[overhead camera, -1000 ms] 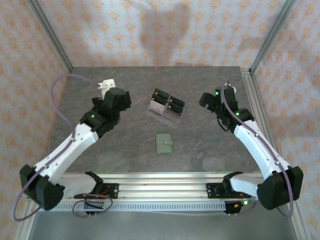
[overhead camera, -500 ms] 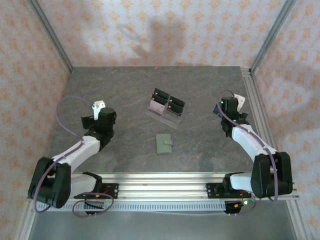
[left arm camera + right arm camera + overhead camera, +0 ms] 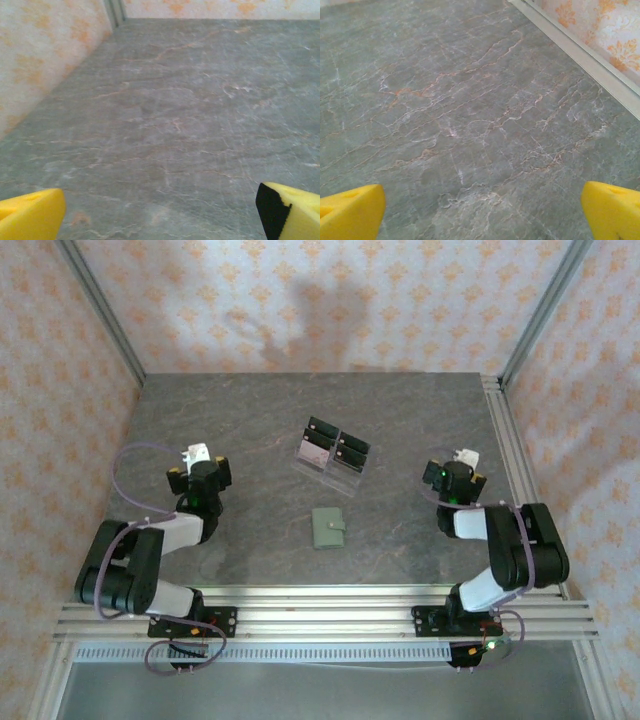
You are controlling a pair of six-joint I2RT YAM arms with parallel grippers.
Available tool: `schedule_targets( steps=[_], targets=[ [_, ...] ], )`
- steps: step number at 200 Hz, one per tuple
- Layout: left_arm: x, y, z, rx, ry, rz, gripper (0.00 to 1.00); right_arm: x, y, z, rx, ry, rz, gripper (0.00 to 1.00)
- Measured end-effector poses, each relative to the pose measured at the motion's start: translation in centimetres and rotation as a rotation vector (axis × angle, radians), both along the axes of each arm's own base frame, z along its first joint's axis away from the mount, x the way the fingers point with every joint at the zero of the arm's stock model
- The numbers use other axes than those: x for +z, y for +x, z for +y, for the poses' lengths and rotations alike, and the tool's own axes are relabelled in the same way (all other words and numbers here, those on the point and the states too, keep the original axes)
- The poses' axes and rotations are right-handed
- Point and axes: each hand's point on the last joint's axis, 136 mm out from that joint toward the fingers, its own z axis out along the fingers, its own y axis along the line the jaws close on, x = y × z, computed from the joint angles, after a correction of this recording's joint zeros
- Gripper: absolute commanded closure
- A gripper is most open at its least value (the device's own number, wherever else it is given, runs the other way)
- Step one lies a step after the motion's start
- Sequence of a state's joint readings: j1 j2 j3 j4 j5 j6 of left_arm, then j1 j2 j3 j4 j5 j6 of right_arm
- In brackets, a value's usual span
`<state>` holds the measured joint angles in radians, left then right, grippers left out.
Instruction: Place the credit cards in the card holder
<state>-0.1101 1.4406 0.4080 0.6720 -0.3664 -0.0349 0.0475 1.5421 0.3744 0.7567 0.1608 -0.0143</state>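
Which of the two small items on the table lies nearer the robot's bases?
The sage-green card holder: it lies flat, closer to the near edge; the clear stand with black tops sits farther back.

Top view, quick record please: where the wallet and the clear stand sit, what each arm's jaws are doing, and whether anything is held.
wallet: flat on the table, tab side up, looks shut, nothing touching it
clear stand: behind the wallet, apart from it, black tops up
left arm: folded low at the left, away from the wallet, jaws wide open over bare table
right arm: folded low at the right, away from the wallet, jaws wide open over bare table
held: nothing
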Motion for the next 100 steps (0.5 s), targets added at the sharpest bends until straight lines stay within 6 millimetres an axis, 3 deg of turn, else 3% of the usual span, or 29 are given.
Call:
schedule_targets(
  steps=[12,27,57,100],
  targets=[
    [-1.1,0.4,-0.6,-0.036,-0.006,0.021,0.01,-0.8,-0.6,0.1,0.014,0.004,0.016,0.00],
    [-2.0,0.6,-0.9,-0.071,-0.025,0.046,0.00,-0.2,0.1,0.6,0.046,0.014,-0.006,0.00],
    [-1.9,0.9,-0.6,-0.086,-0.046,0.034,0.00,1.7,1.6,1.0,0.075,0.032,-0.074,0.01],
    [-1.9,1.0,-1.0,-0.109,-0.058,0.032,0.00,2.3,1.6,0.6,0.057,0.028,-0.113,0.01]
  ],
)
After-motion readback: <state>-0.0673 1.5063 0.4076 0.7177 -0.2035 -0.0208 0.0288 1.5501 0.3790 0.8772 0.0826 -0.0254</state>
